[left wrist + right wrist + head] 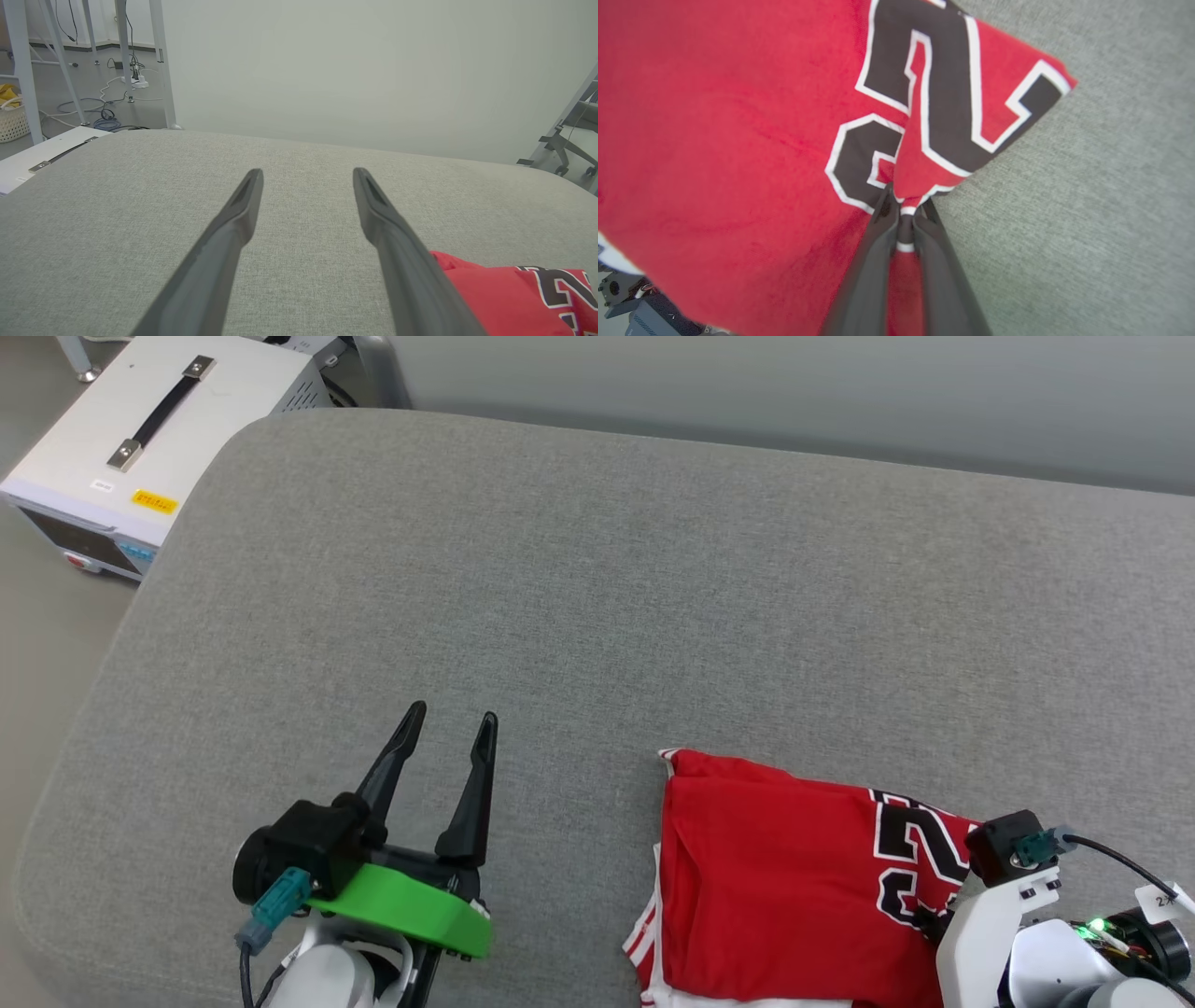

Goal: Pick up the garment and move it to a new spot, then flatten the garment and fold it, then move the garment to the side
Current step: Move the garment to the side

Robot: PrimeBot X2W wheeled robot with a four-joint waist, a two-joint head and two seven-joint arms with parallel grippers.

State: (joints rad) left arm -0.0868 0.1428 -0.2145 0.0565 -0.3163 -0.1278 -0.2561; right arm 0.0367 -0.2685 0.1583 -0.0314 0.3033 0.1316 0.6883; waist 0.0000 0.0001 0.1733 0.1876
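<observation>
Folded red jersey T-shirt (pixel 784 877) flat on grey cushion (pixel 597 569), at its front right. Right gripper (pixel 906 204) clamped on a pinched ridge of fabric at the black numeral (pixel 943 93). Left gripper (pixel 453 712) spread wide, empty, over bare cushion at front left.

A grey fabric cushion (pixel 597 569) bears the folded red garment (pixel 775 877).

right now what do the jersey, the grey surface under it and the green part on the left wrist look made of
Garment: soft matte knit cloth, likely; it bunches where the right gripper pinches it.
Grey surface: woven upholstery fabric, seemingly over padding; fine weave, rounded edge.
Green part: smooth hard plastic, probably; even colour, faint sheen.
</observation>
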